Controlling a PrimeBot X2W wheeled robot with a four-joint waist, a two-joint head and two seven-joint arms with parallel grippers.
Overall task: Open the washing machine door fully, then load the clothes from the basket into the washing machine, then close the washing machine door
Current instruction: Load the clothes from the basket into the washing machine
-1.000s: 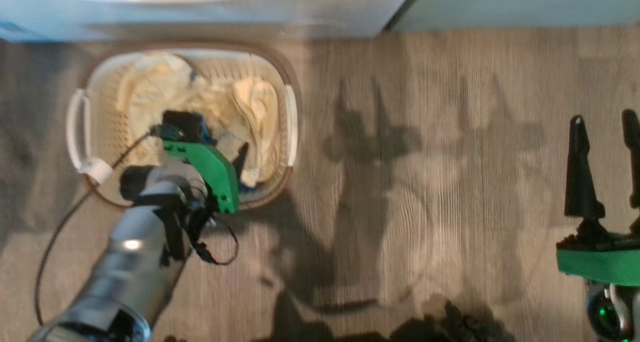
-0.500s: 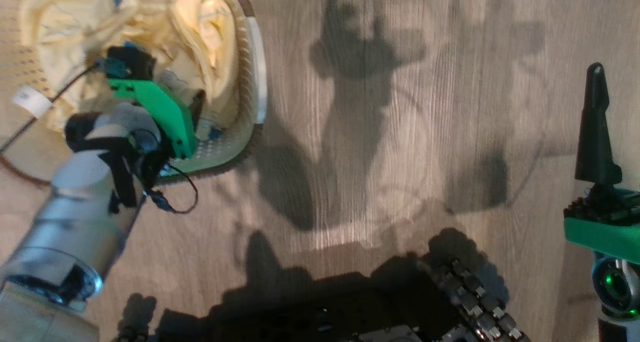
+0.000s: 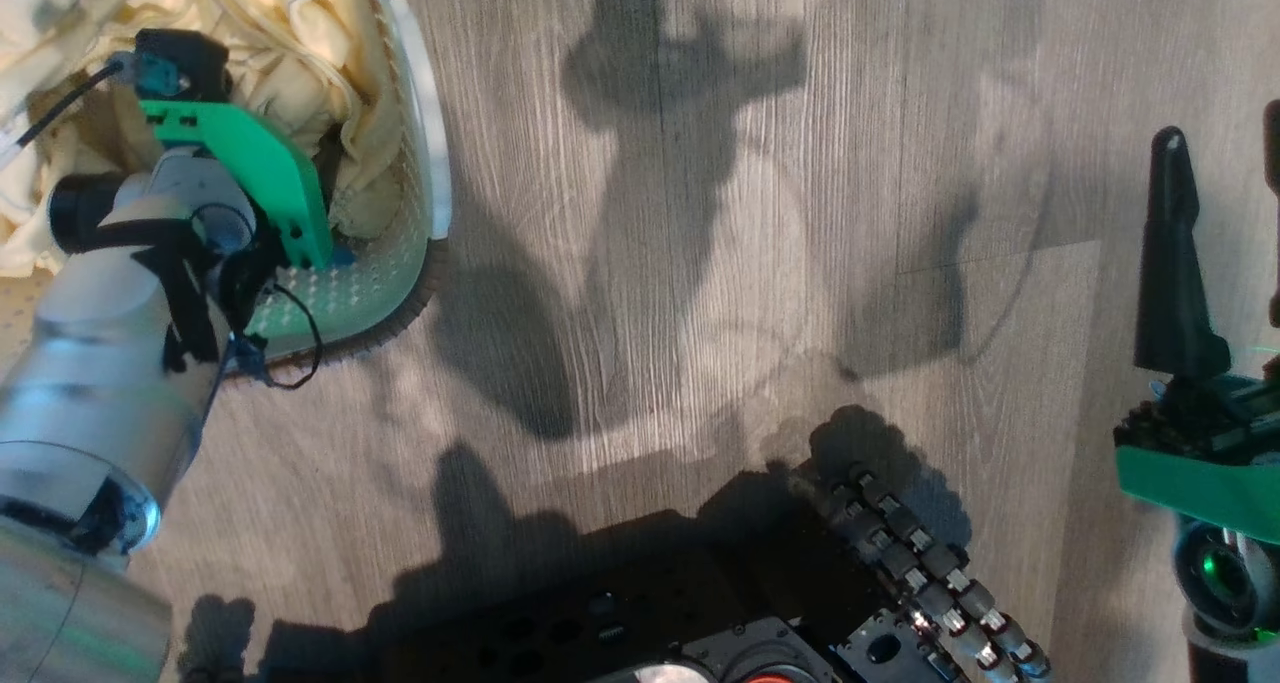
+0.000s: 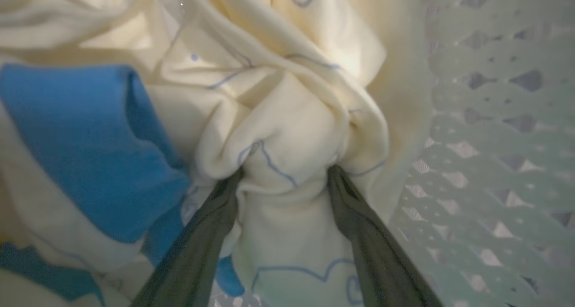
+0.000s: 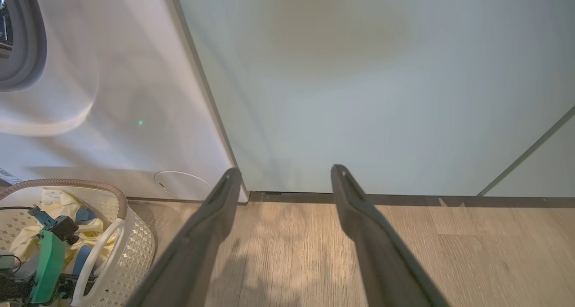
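Observation:
The basket (image 3: 425,163), cream-white with a brown rim, sits on the floor at the upper left of the head view, holding the pale yellow clothes (image 3: 290,53). My left gripper (image 4: 285,174) reaches down into it, open, with a bunched fold of yellow garment between its spread fingers. A blue cloth piece (image 4: 81,140) lies just to the left, and the perforated basket wall (image 4: 494,140) stands close on the right. My right gripper (image 3: 1220,153) hovers open at the far right above the floor, nothing between its fingers. The washing machine (image 5: 112,118) stands behind the basket (image 5: 134,244). Its door is partly in view at the upper left of the right wrist view.
A pale green cabinet (image 5: 359,73) stands to the right of the machine. My dark base (image 3: 700,623) and a cable chain (image 3: 920,563) lie along the bottom of the head view. Wood floor (image 3: 700,263) spreads between the basket and the right arm.
The head camera has tilted down and turned, so the basket now sits at the picture's upper left and the machine has left it. The left gripper stays in the basket, both grippers open.

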